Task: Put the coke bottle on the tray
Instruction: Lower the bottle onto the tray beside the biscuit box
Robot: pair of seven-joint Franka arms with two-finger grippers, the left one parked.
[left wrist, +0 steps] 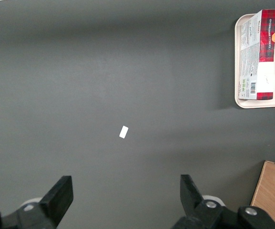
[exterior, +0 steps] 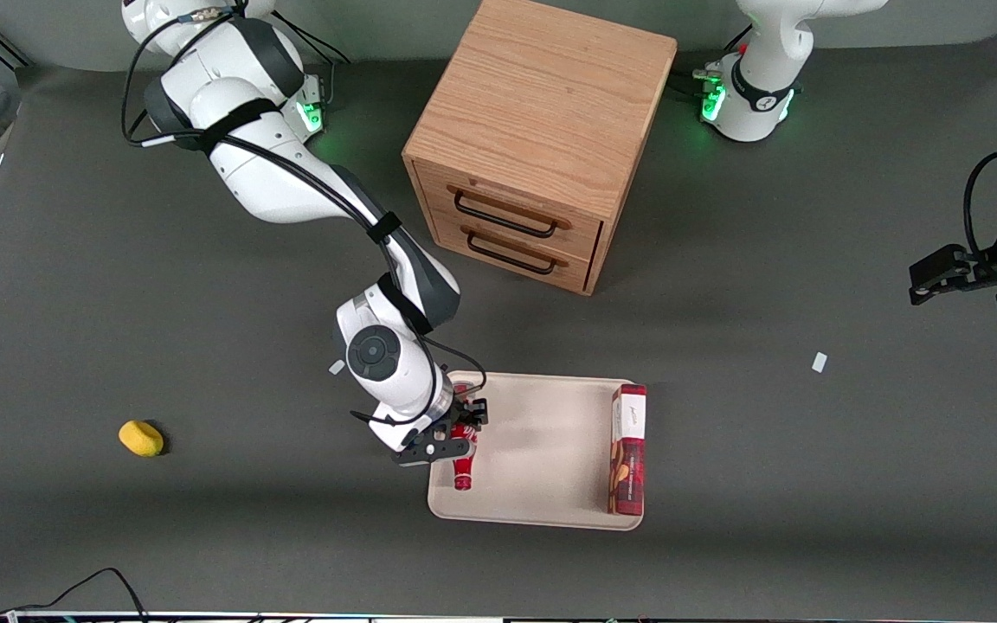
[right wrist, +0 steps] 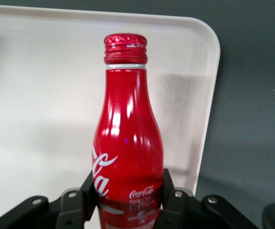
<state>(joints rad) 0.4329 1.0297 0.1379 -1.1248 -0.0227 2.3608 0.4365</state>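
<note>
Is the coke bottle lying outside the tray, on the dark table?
No, the coke bottle is over the tray, with the gripper fingers closed on it.

Wooden drawer cabinet (exterior: 542, 138): standing on the table (exterior: 810, 484), two handled drawers closed.
Red-and-white box (exterior: 627, 450): lying flat.
Yellow object (exterior: 141, 438): lying toward the working arm's end.
White scrap (exterior: 820, 362): lying toward the parked arm's end.

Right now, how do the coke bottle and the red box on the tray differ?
The coke bottle is slim, rounded and all red with a cap; the red box is longer, rectangular, red and white. The bottle sits between the tool fingers at the tray edge toward the working arm; the box lies free at the parked arm's edge. Both are over the tray.
</note>
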